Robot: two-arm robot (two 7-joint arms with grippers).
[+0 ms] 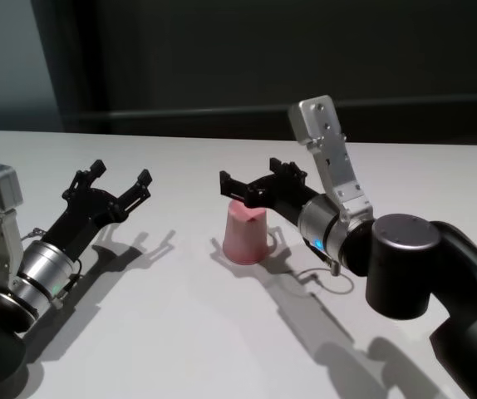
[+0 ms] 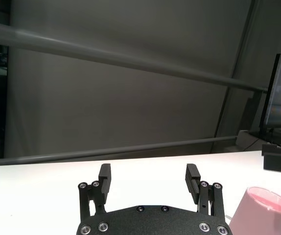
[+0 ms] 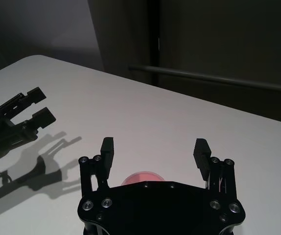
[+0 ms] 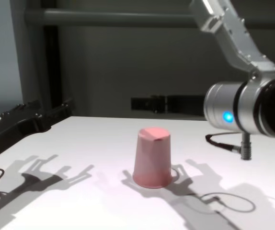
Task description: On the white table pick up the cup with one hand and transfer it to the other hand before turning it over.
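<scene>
I see the cup (image 1: 246, 234) standing upside down on the bench (image 1: 180, 332), base up, wide rim flat on the surface, roughly at centre in the head view. My right pincer (image 1: 251, 189) hangs just above and behind its upturned base, at about 12 o'clock from it, fingers spread and holding nothing; the wrist view shows the pink base (image 3: 141, 176) peeking out under the palm between the two released fingers (image 3: 106, 149). My left pincer (image 1: 115, 184) sits well apart at 9 o'clock from the cup, also released and empty, pointing toward the far edge.

I judge the cup to be light, thin plastic: stiff enough to hold but likely to flex if clenched hard. The smooth tapered wall looks slippery, and since it narrows toward the top as it stands, a pinch near the base may slide upward and off. I would take it across the middle of the wall, lower rather than higher, with moderate force. That would leave the base end free for the other pincer at the handover. It may tip easily if nudged from one side.
</scene>
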